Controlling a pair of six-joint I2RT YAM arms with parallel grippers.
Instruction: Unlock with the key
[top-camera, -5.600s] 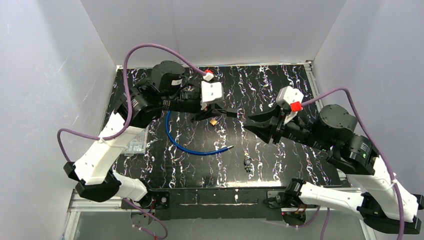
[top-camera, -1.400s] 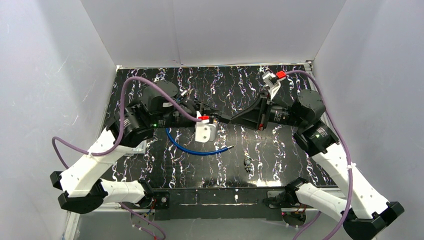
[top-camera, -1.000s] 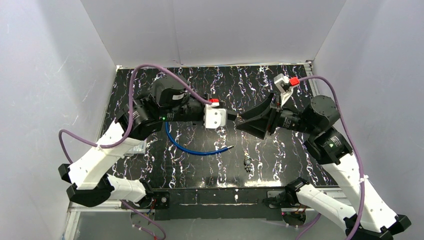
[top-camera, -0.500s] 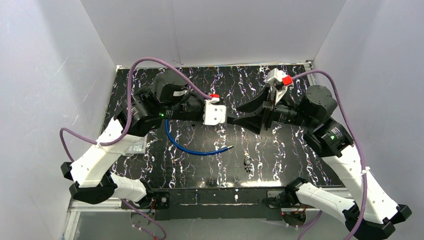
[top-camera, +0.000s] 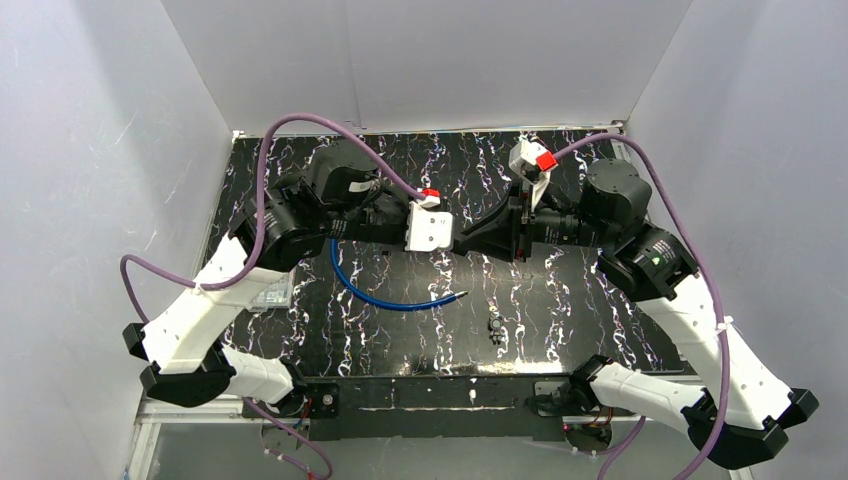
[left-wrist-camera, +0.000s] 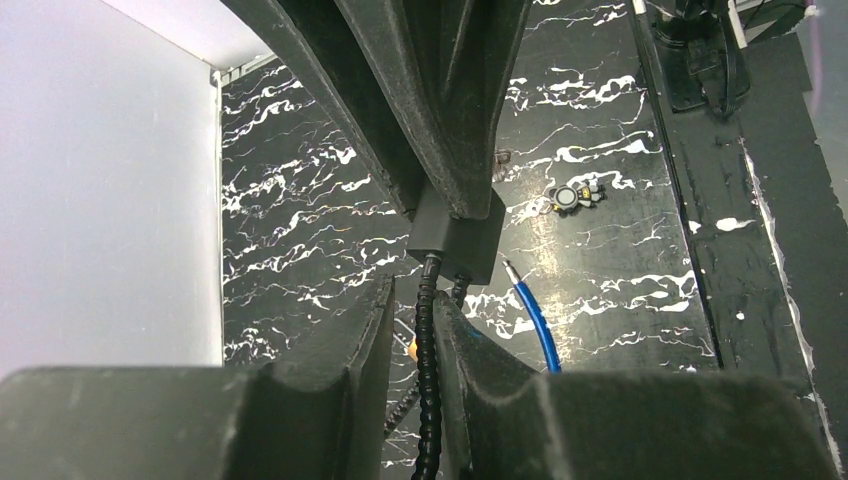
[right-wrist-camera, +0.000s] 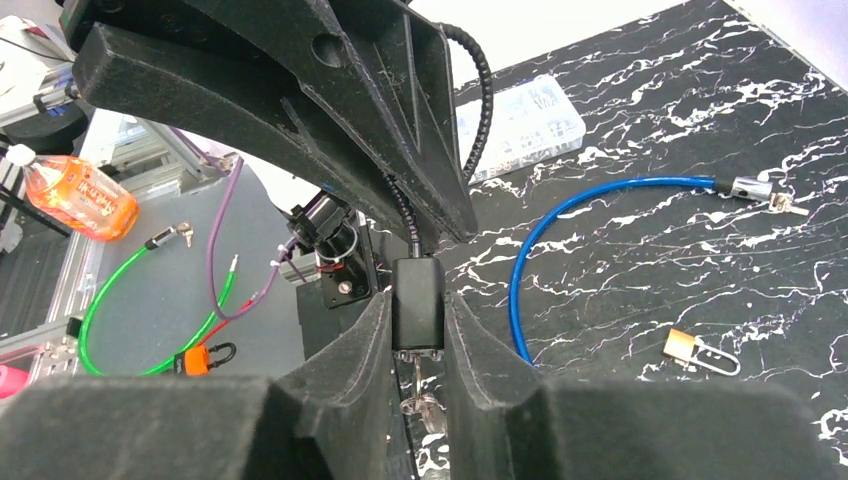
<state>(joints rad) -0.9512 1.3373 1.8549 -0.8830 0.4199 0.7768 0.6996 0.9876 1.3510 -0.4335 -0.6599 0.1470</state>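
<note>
Moved: right tool (right-wrist-camera: 417, 318) has drawn its fingers in from the wide spread of half a second ago, and its arm has shifted left toward the other arm; the left arm has barely changed place.
Right tool: narrow, with both fingers pressed against the sides of a small black lock (right-wrist-camera: 417, 285).
Left tool (left-wrist-camera: 415, 300): narrow, pinching the black ribbed cord (left-wrist-camera: 430, 400) that runs into one end of the lock.
Lock: held in the air where the two tools meet tip to tip, over the middle of the desk (top-camera: 570, 300) and off its surface.
Key: something metallic hangs under the lock in the right wrist view, between that tool's fingers; it is too hidden to tell whether it is a key or whether it sits in the keyhole.
Blue cable (top-camera: 370, 295): lies in a curve on the desk below the left tool, its metal tip toward the right.
Padlock (right-wrist-camera: 697, 350): small and brass, flat on the desk near the blue cable but not touching it.
Box (right-wrist-camera: 520, 125): clear plastic, at the left edge of the desk beside the left arm.
Small dark trinket (left-wrist-camera: 570, 196): on the desk toward the near edge, apart from the cable's tip.
</note>
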